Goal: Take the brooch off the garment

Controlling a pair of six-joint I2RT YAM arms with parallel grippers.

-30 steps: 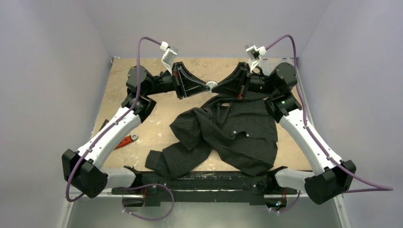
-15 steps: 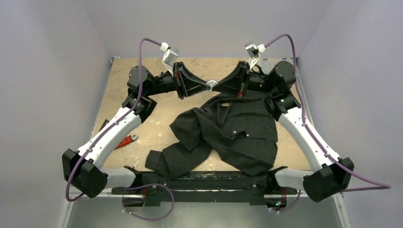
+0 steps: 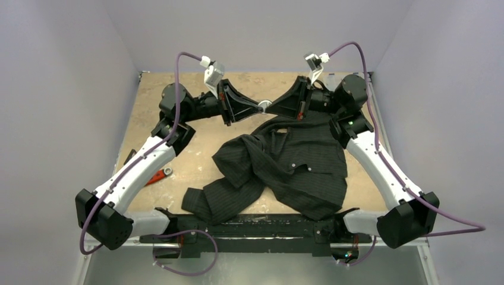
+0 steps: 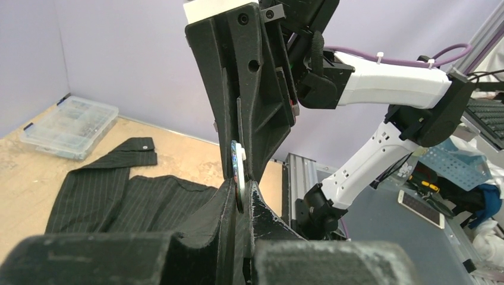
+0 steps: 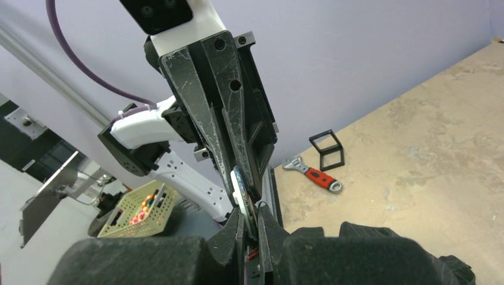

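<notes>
Above the far side of the table [image 3: 178, 101], the left gripper [image 4: 240, 199] and right gripper [image 5: 249, 222] meet tip to tip, each closed tight on the same small silver brooch [image 3: 264, 107] (its disc edge-on in both wrist views). Below, the black pinstriped shirt [image 3: 297, 163] lies crumpled on the table.
</notes>
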